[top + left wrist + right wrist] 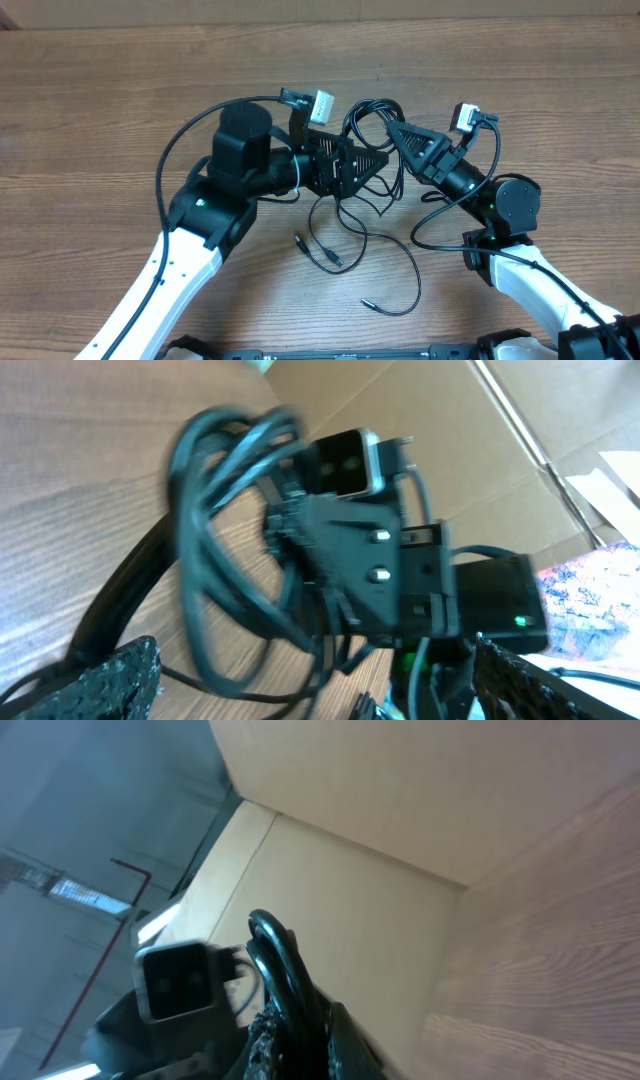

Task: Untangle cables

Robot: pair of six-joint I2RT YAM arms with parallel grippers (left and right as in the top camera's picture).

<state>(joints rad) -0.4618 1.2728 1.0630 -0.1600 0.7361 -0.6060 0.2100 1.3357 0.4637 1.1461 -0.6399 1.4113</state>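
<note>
The cables (368, 114) are thin black cords, looped in a tangle between the two grippers. Loose strands trail toward the front of the table and end in small plugs (331, 258). My right gripper (397, 131) is shut on a bundle of the cords and holds the loop raised. In the right wrist view the gripper (300, 1042) has its fingers pinched on the black cords (285, 970). My left gripper (376, 164) sits just left of the right one. In the left wrist view the gripper (320, 682) is open wide, with cable loops (205, 550) hanging in front of the jaws.
A wooden table (110, 110) lies under both arms. One cable end (368, 301) lies near the front edge. Cardboard panels (400, 790) stand behind the table. The thick arm wires (165, 165) arc out on the left.
</note>
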